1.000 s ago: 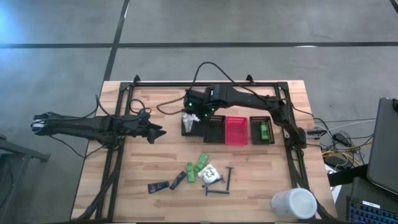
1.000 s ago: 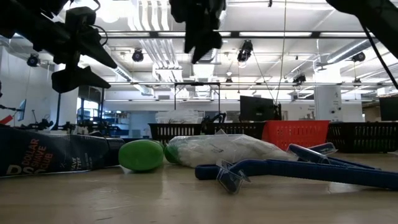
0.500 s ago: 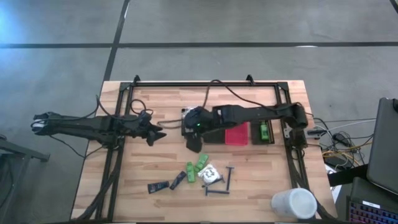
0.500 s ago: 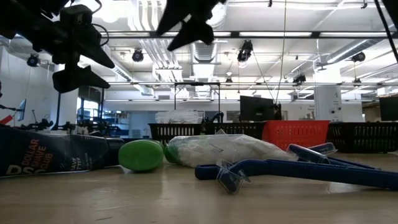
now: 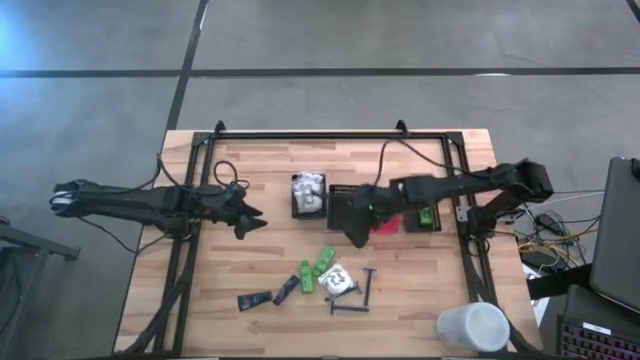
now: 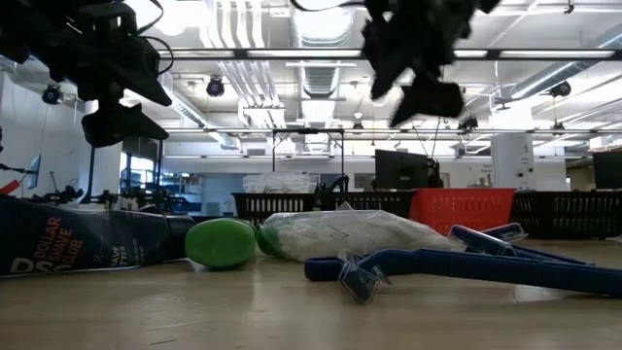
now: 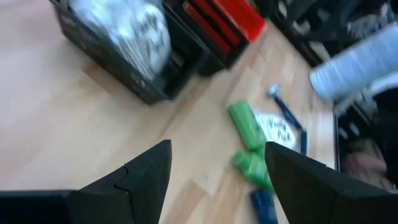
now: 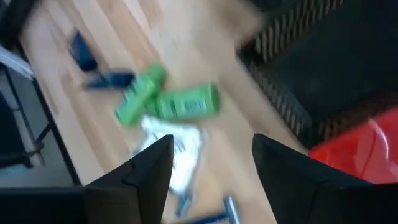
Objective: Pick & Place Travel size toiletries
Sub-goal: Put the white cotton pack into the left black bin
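The loose toiletries lie on the wood near the table's near edge: two green bottles [image 5: 321, 264] [image 8: 186, 102], a white packet [image 5: 338, 280] [image 8: 177, 149], black tubes [image 5: 256, 298] and dark razors [image 5: 352, 303] [image 6: 466, 264]. More white packets [image 5: 309, 190] [image 7: 127, 28] fill the leftmost black bin, and one green bottle [image 5: 425, 211] lies in the rightmost bin. My right gripper [image 5: 355, 236] [image 8: 214, 168] hovers open above the table, just near of the second black bin and beyond the pile. My left gripper [image 5: 252, 222] [image 7: 217, 180] waits open, raised, left of the bins.
A row of mesh bins, three black [image 5: 345, 206] and one red [image 5: 380, 215], stands across the table's middle. A large white cup [image 5: 472, 327] sits at the near right corner. A black frame [image 5: 330, 133] runs around the table. Bare wood lies left of the pile.
My right gripper has left its place over the leftmost bin with the white packets, swinging toward the near edge and then to the right. It now hangs in front of the second black bin. The white packets in that bin are uncovered. The loose items have not moved.
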Robot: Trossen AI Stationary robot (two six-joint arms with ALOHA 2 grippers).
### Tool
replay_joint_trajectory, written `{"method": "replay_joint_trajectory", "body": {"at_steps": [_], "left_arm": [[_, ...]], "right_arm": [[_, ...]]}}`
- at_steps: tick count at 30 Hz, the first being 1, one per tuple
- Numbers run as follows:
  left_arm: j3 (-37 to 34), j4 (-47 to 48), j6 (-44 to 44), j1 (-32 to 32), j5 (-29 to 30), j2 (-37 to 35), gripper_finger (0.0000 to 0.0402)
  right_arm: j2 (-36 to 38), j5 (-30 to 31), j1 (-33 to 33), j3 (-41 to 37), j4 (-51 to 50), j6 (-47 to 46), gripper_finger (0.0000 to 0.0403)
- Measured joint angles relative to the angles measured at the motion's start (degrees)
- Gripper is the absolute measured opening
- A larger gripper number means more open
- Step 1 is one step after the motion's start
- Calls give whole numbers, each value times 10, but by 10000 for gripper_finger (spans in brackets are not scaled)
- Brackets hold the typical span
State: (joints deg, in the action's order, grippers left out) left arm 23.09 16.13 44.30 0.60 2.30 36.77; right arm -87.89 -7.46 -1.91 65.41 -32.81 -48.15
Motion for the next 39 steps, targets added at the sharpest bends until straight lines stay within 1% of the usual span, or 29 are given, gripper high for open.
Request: {"method": "replay_joint_trajectory", "body": {"at_steps": [5,9,15,18,20,23,26,31,35,39], "left_arm": [[0,-1,-5,0,-38,41,262],[0,-25,11,0,-62,84,262],[0,-133,22,9,-127,149,261],[0,-182,25,20,-129,176,261],[0,-214,26,27,-129,194,261],[4,-246,28,39,-130,222,261],[27,-254,29,52,-129,255,261],[102,-254,13,81,-119,337,254],[170,-224,-21,93,-104,407,237],[222,-193,-42,96,-112,465,222]], "right_arm": [[6,-18,-44,-44,8,-61,225],[-14,-33,-76,-71,46,-93,236],[-46,-31,-106,-104,142,-130,247],[-60,-23,-113,-116,186,-148,249],[-68,-12,-116,-122,201,-155,245],[-92,-11,-116,-125,213,-151,234],[-108,-6,-116,-123,236,-143,222],[-117,18,-117,-122,237,-117,207],[-116,18,-122,-121,238,-83,198],[-123,18,-125,-122,244,-59,189]]}}
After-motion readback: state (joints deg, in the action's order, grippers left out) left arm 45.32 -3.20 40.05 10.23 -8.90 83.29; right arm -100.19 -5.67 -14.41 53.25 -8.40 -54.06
